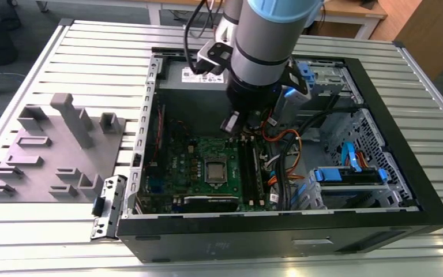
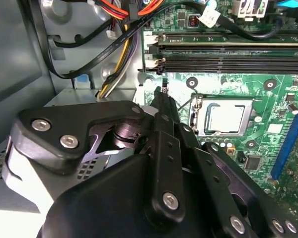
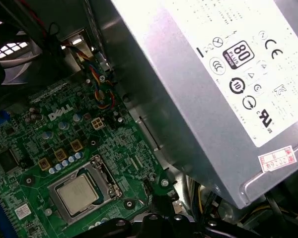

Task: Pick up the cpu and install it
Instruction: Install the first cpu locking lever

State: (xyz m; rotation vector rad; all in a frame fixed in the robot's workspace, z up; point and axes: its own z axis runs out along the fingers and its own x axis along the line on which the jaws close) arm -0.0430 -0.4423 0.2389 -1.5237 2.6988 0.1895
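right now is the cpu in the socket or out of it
In. The cpu lies flat inside the socket's metal frame on the motherboard in both wrist views, and the gripper sits beside it, apart.

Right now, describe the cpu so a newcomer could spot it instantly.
Start at the open computer case, then the green motherboard on its floor. Near the board's middle sits a square metal-framed socket; the cpu lies inside it, also seen in the second wrist view. It is the only flat silver-grey square there, unlike the long black memory slots nearby.
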